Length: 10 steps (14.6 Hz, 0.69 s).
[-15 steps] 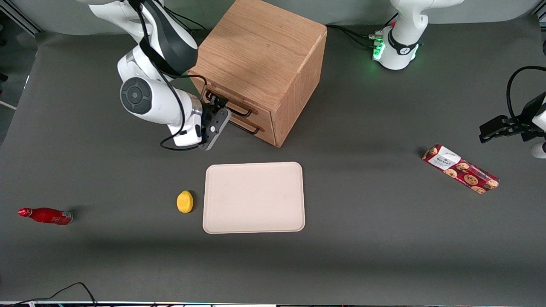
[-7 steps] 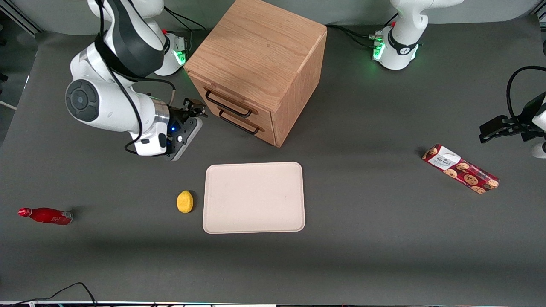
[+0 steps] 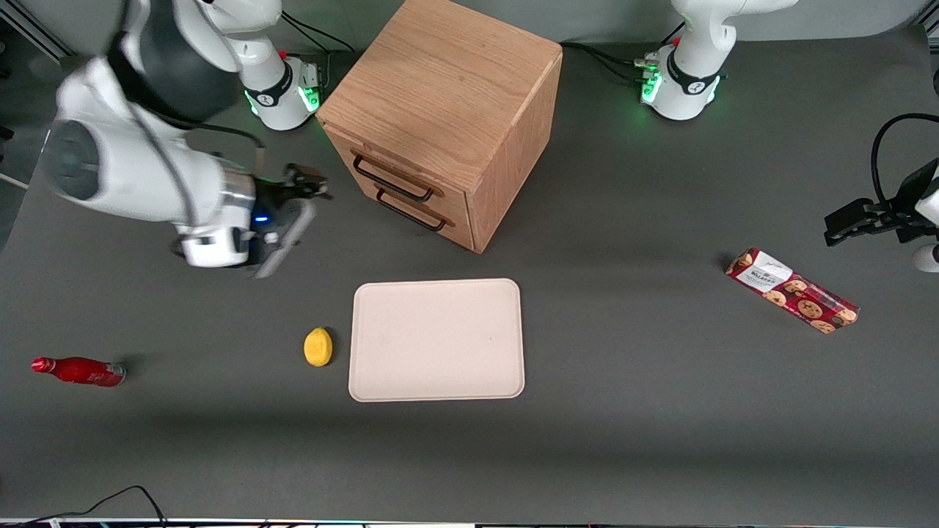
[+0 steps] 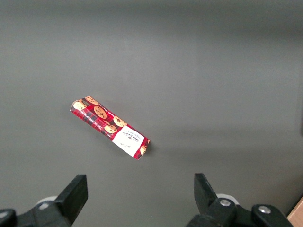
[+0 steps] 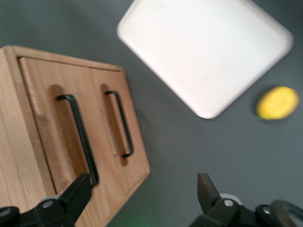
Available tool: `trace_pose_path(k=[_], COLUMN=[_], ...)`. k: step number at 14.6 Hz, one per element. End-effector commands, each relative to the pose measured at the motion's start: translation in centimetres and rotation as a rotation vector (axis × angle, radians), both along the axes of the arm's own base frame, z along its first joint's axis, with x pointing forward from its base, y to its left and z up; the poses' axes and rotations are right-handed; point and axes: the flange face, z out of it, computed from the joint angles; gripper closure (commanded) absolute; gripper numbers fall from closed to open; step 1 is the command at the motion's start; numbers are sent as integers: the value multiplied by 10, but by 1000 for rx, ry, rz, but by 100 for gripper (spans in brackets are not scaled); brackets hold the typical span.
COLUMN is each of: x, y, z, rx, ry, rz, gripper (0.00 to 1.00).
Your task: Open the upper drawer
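Note:
The wooden cabinet stands at the back of the table with both drawers shut. The upper drawer has a thin black bar handle and sits above the matching lower drawer. My right gripper hangs in front of the cabinet, apart from it, toward the working arm's end of the table. It is open and empty. The right wrist view shows the gripper with its fingers wide apart, the upper drawer and its handle some way off.
A cream tray lies nearer the front camera than the cabinet, with a yellow lemon beside it. A red bottle lies at the working arm's end. A cookie box lies toward the parked arm's end.
My gripper was at the upper drawer's handle one second ago and has drawn away from the cabinet toward the working arm's end. Both drawers look shut throughout.

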Motion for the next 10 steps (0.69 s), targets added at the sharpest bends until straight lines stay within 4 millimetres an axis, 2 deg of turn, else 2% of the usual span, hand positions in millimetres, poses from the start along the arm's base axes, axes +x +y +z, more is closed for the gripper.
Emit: trace_pose_path(k=[1, 3, 6, 9, 10], x=[0, -12, -32, -66, -69], y=[-65, -78, -82, -89, -96], z=[37, 59, 82, 90, 88], rx=[-51, -175, -285, -313, -319], ry=[-29, -53, -59, -51, -48], rz=[-181, -313, -466, -577, -593], gripper=[0, 0, 0, 0, 0])
